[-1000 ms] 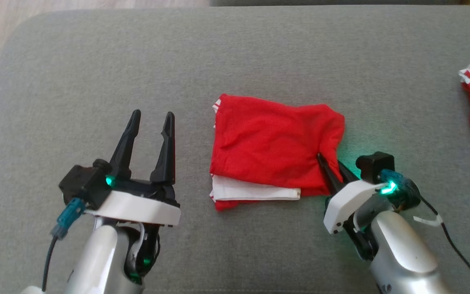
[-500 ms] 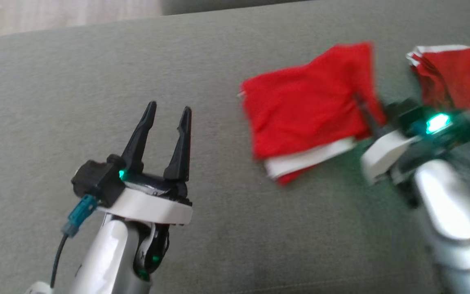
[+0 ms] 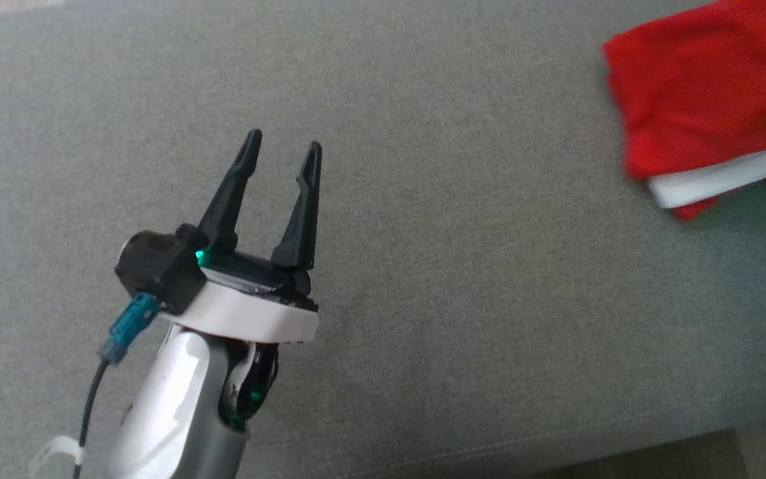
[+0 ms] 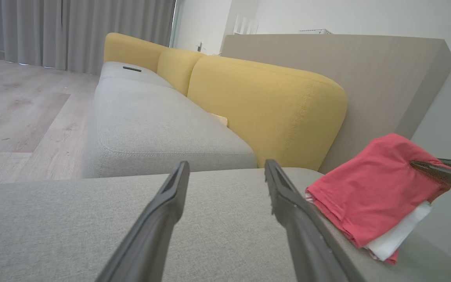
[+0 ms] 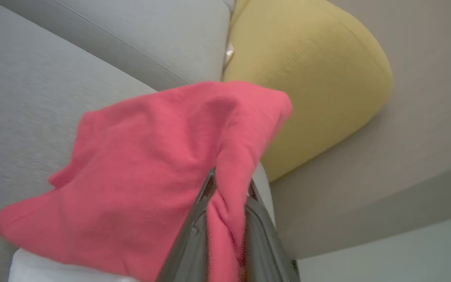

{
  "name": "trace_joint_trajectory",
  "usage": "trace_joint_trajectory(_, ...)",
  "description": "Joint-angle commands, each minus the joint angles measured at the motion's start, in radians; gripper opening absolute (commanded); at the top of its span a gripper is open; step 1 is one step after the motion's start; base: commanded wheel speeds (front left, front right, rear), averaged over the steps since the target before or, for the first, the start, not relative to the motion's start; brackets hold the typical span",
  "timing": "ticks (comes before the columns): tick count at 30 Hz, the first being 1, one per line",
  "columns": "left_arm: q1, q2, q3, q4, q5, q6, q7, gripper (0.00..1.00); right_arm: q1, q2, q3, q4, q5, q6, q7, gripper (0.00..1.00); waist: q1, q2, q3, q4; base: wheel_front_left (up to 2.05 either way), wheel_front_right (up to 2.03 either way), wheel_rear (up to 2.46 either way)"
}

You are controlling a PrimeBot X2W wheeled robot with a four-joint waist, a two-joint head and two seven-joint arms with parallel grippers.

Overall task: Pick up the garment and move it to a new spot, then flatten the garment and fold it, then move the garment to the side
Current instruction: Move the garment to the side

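The garment [image 3: 702, 113] is a folded red piece with a white layer showing at its lower edge, at the upper right of the head view and cut off by the frame. My right gripper [image 5: 229, 181] is shut on a bunched red fold of the garment [image 5: 143, 168]. The left wrist view has those dark fingers [image 4: 439, 173] pinching the garment [image 4: 366, 192] at its right corner, which is raised a little. My left gripper [image 3: 283, 142] stands open over bare grey cushion, well left of the garment, nothing between its fingers [image 4: 170, 203].
The grey cushion [image 3: 463, 279] has its front edge at the lower right, with wood floor [image 3: 722, 459] beyond. A yellow sofa backrest [image 4: 264, 105] and grey sofa seat [image 4: 151, 133] stand behind, beside a beige panel [image 4: 366, 78].
The head camera has swung, sliding the whole picture. The right gripper, shut on the garment's corner, has drawn the garment rightward away from the left gripper, which stays open and has moved too.
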Motion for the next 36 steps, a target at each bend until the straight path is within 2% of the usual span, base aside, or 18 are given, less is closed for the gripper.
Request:
trace_joint_trajectory(1, -0.038, 0.006, 0.038, -0.035, 0.013, -0.004, -0.005, 1.0, -0.01, -0.042, -0.019, -0.022, -0.001, 0.007, 0.004, 0.0, -0.0001, 0.0, 0.018, -0.003, 0.0, 0.0, 0.0)
trace_joint_trajectory(4, -0.048, 0.006, 0.047, -0.034, 0.017, -0.01, -0.005, 1.0, -0.003, -0.076, -0.064, 0.002, -0.012, 0.007, 0.001, 0.0, -0.0001, 0.0, 0.041, 0.0, 0.0, 0.0, 0.0)
trace_joint_trajectory(8, -0.062, 0.006, 0.059, -0.036, 0.019, -0.015, -0.005, 1.0, 0.0, -0.073, -0.111, 0.029, -0.033, 0.007, 0.019, 0.0, -0.0001, 0.0, 0.071, 0.011, 0.0, 0.0, 0.0)
trace_joint_trajectory(13, -0.068, 0.006, 0.076, -0.037, 0.023, -0.021, -0.005, 1.0, 0.007, -0.044, -0.182, 0.046, -0.095, 0.007, 0.072, 0.0, -0.0001, 0.0, 0.095, 0.02, 0.0, 0.0, 0.0)
trace_joint_trajectory(19, -0.067, 0.006, 0.083, -0.039, 0.024, -0.026, -0.005, 1.0, 0.031, 0.012, -0.244, 0.026, -0.12, 0.007, 0.077, 0.0, -0.0001, 0.0, 0.109, 0.025, 0.0, 0.0, 0.0)
trace_joint_trajectory(20, -0.067, 0.006, 0.085, -0.039, 0.025, -0.026, -0.005, 1.0, 0.033, 0.022, -0.253, 0.015, -0.124, 0.007, 0.073, 0.05, -0.0001, 0.0, 0.11, 0.025, 0.0, 0.0, 0.0)
trace_joint_trajectory(21, -0.067, 0.006, 0.087, -0.038, 0.026, -0.027, -0.005, 1.0, 0.037, 0.031, -0.259, 0.005, -0.129, 0.007, 0.073, 0.64, -0.0001, 0.0, 0.111, 0.024, 0.0, 0.0, 0.0)
trace_joint_trajectory(22, -0.066, 0.006, 0.09, -0.038, 0.027, -0.027, -0.005, 1.0, 0.04, 0.041, -0.266, -0.005, -0.132, 0.007, 0.076, 0.98, -0.0001, 0.0, 0.111, 0.023, 0.0, 0.0, 0.0)
trace_joint_trajectory(36, -0.059, 0.006, 0.094, -0.023, 0.016, -0.027, -0.005, 1.0, 0.07, 0.116, -0.28, -0.185, -0.163, 0.007, 0.141, 1.0, -0.0001, 0.0, 0.06, 0.015, 0.0, 0.0, 0.0)
